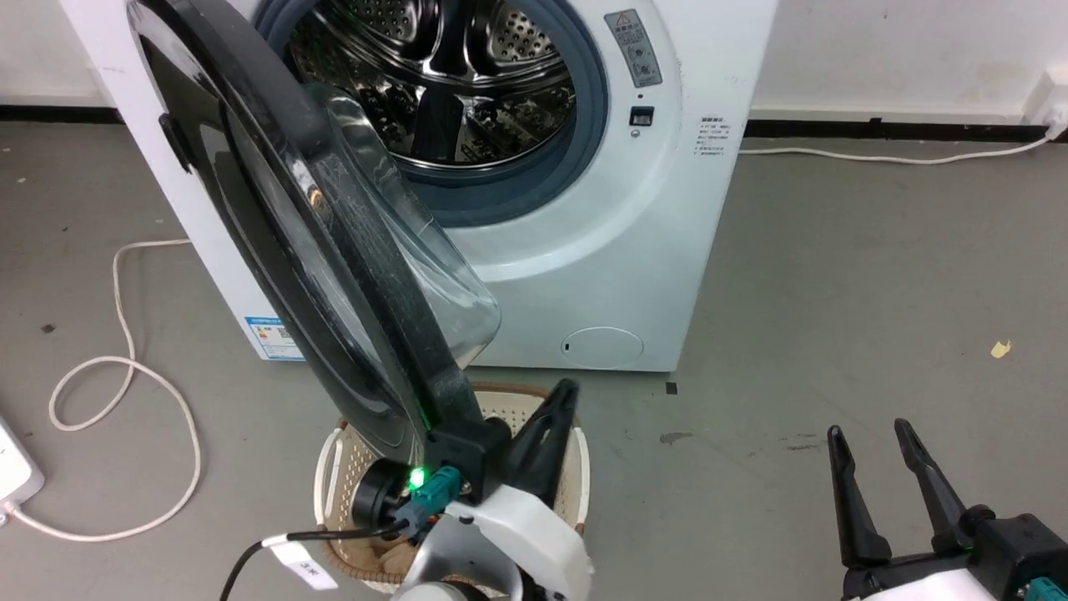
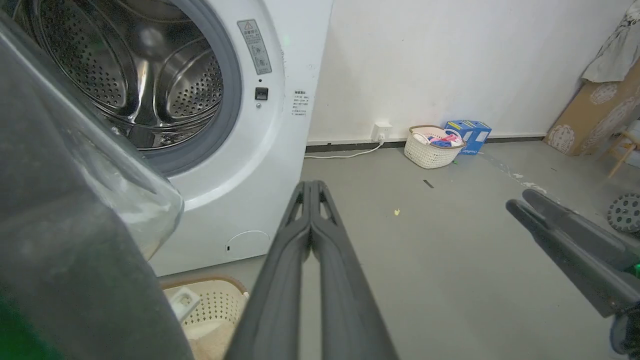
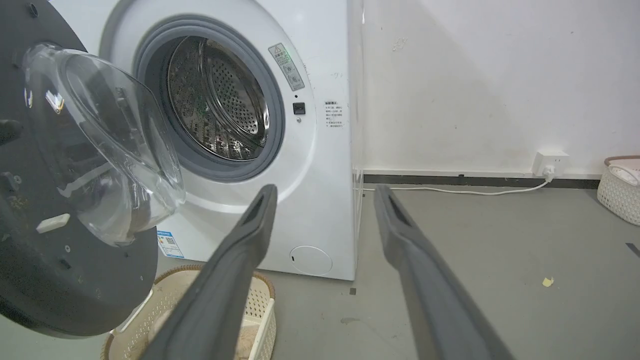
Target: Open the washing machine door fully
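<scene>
The washing machine door (image 1: 292,242) stands swung out from the white washing machine (image 1: 651,250), hinged on the robot's left, with its glossy black rim nearly edge-on to the head camera. Its clear glass bowl bulges to the right, toward the open mouth, where the grey rubber ring (image 1: 588,142) and the steel drum (image 1: 450,75) lie in plain view. In the right wrist view the door (image 3: 100,150) hangs at the left, with its dark inner face and bowl turned toward the camera. In the left wrist view it (image 2: 60,225) looms dark and blurred along the left side.

The left gripper (image 1: 566,392) sits at the door's lower edge on the bowl side, above a pale perforated basket (image 1: 321,476) on the grey floor (image 1: 834,275). Its two fingers are pressed together with nothing between them (image 2: 310,184). Whether its body touches the rim cannot be told.

The right gripper (image 1: 869,431) is low on the right, well apart from the door, its fingers spread wide and holding nothing (image 3: 325,189).

A small round service flap (image 1: 602,346) sits low on the machine's front, and a white cable (image 1: 125,367) loops across the floor at the left
</scene>
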Robot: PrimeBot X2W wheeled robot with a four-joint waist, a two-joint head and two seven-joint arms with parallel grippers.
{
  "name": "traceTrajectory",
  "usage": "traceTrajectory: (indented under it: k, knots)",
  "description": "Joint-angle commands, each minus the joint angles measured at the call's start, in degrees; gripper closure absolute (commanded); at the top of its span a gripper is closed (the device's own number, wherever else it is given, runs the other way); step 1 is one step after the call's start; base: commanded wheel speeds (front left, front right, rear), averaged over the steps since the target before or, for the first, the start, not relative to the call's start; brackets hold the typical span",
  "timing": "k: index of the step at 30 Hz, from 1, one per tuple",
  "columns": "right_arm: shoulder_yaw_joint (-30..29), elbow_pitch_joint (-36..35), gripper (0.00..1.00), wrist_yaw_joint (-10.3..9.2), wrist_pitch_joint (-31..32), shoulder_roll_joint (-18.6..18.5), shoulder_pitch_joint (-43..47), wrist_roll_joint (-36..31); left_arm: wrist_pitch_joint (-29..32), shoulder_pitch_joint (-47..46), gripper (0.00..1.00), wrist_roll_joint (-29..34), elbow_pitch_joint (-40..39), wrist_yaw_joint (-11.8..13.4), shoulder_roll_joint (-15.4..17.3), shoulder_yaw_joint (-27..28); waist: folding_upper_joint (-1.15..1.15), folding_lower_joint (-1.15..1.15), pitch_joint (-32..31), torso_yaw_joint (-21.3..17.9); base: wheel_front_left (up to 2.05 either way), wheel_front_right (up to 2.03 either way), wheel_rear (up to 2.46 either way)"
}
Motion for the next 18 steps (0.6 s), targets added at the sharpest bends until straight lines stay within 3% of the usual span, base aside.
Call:
traceTrajectory:
  k: [1,9,18]
  knots:
    - [0.15,0.14,0.0,-0.04,-0.22,0.24,-0.77,0.44,-0.56,0.37,1.0,0.37,0.92,0.43,0.21,0.39,0.0,0.0,0.25,0.23,0.0,0.0,0.0]
    - [0.15,0.55,0.0,-0.04,-0.29,0.25,-0.92,0.44,-2.82,0.74,1.0,-0.32,6.6,1.64,1.0,2.63,0.0,0.0,0.69,2.48,0.0,0.0,0.0]
    - [0.61,1.18,0.0,-0.04,-0.26,0.25,0.18,0.83,-3.49,3.58,1.0,-1.86,7.46,1.4,1.56,2.36,0.0,0.0,-1.56,9.49,0.0,0.0,0.0]
